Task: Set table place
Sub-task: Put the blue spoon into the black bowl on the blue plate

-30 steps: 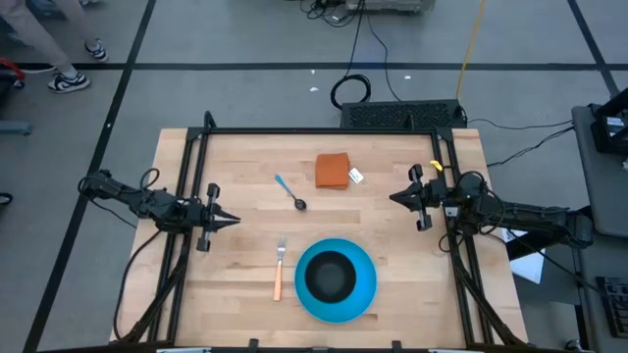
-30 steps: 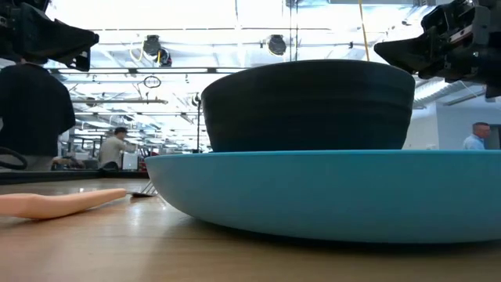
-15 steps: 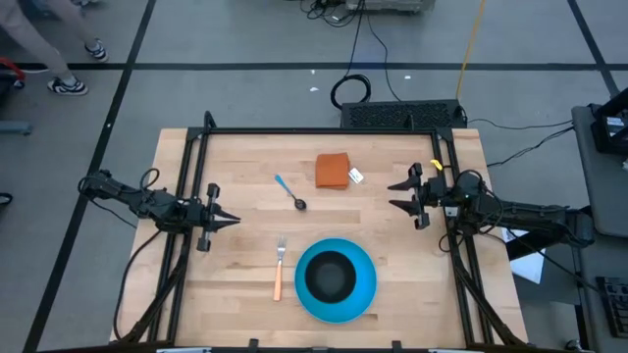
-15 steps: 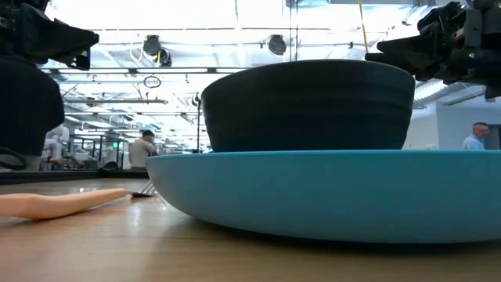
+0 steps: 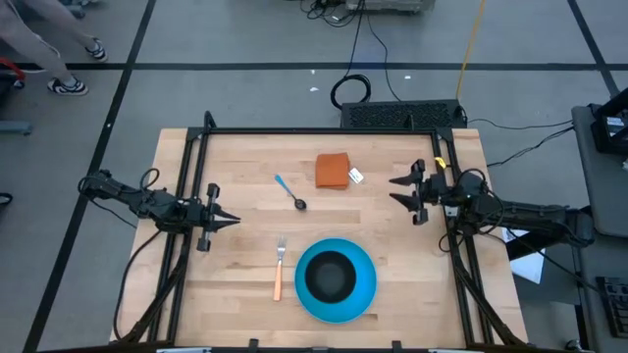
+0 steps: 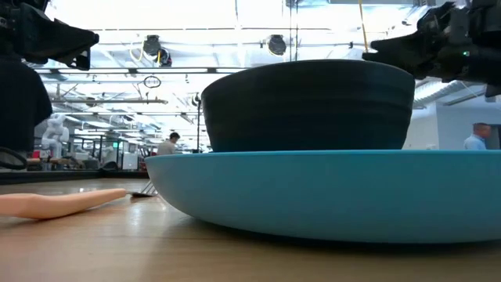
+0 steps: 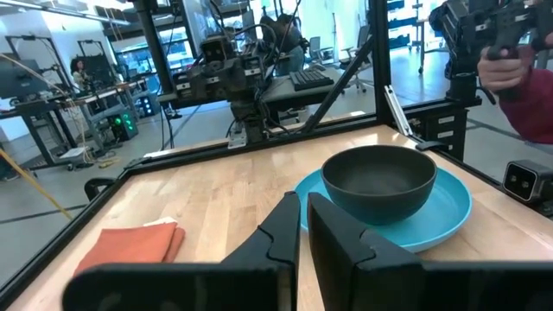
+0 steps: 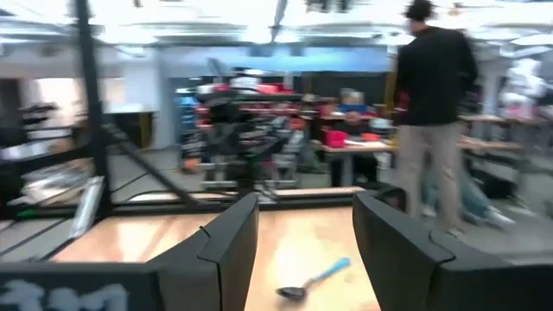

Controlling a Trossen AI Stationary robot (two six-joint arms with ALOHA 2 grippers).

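On the table (image 5: 245, 162), a black bowl (image 5: 329, 276) stands in the middle of a round blue plate (image 5: 363, 294) near the front edge. Left of the plate lies an orange-handled fork (image 5: 279, 267), its tines toward the far edge. A blue-handled spoon (image 5: 290, 192) lies flat farther back. My left gripper (image 5: 234, 220) hovers shut over the table's left part, pointing right. My right gripper (image 5: 392, 191) hovers open over the right part, pointing left. In the right wrist view the spoon (image 8: 311, 282) shows far off between its fingers.
A folded orange cloth with a white tag (image 5: 333, 171) lies at the far middle, right of the spoon. A black metal frame (image 5: 324, 130) edges the table. Bare wood lies between the two grippers. People stand in the room beyond.
My right gripper has opened its fingers while staying nearly in place over the table's right part. No object on the table has moved.
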